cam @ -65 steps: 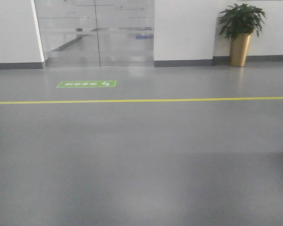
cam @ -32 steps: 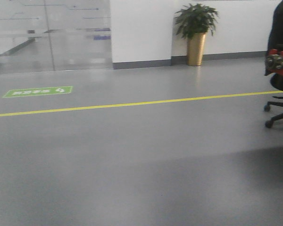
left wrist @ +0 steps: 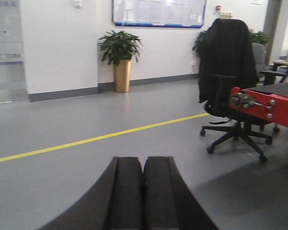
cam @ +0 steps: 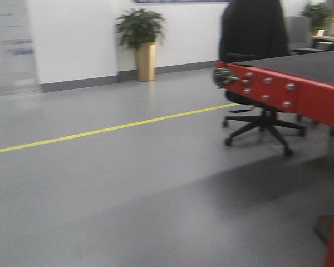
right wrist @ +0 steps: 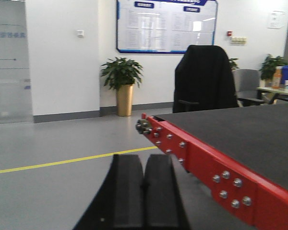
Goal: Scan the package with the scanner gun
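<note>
Right wrist view: right claw [right wrist: 144,162] clenched, both black fingers pressed flat against each other, nothing between them; it points level, out over the floor, just beside the red rim of the table [right wrist: 201,160]. The dark table top that shows here is bare, with neither the package nor the scanner gun on it. Left wrist view: left claw [left wrist: 144,163] likewise clenched and empty, aimed level at the room; the table corner sits well off to its right, in front of an office chair [left wrist: 236,136] with a black coat [left wrist: 228,62] hung over its back. Front view is smeared, with the yellow floor line [cam: 111,129] running slantwise; judged as the base being in motion, not parked square to the table. Potted plant [left wrist: 120,48] stands against the far wall, no part of the job. Package and scanner gun: out of sight in all three views, so their place cannot be given. Judgement: fingers held shut and arms held low and forward because this is a carrying-nothing travel posture; task not yet begun. Next needs: bring the table top fully into view, find both items, release one claw for the scanner handle
</note>
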Controlling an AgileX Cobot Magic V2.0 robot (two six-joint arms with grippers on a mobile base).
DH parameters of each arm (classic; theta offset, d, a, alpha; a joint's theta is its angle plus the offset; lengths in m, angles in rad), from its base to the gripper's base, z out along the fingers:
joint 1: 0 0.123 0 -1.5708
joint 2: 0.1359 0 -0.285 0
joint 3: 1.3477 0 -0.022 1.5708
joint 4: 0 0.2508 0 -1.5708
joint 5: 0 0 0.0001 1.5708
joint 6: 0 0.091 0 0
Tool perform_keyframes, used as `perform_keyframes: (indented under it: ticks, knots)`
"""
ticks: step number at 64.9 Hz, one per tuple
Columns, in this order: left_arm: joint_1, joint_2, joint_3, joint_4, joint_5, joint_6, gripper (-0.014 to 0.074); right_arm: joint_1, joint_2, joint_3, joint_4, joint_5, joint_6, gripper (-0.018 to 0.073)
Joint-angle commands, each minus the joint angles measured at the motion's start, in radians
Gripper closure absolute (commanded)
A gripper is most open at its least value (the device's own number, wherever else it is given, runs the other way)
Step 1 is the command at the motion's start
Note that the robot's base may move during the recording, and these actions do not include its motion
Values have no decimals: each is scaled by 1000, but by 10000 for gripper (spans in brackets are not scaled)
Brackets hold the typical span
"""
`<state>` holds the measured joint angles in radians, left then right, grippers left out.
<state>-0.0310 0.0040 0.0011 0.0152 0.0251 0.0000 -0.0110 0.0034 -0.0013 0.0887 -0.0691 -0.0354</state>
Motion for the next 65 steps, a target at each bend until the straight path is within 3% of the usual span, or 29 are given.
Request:
perform_keyframes:
  ticks: [1,65]
  knots:
    - [1,-4,-1,-5,-15,0,707,-6,-3,1,1,-21,-3,721]
    - [1,-4,-1,-5,-15,0,707,-6,-3,1,1,-21,-3,721]
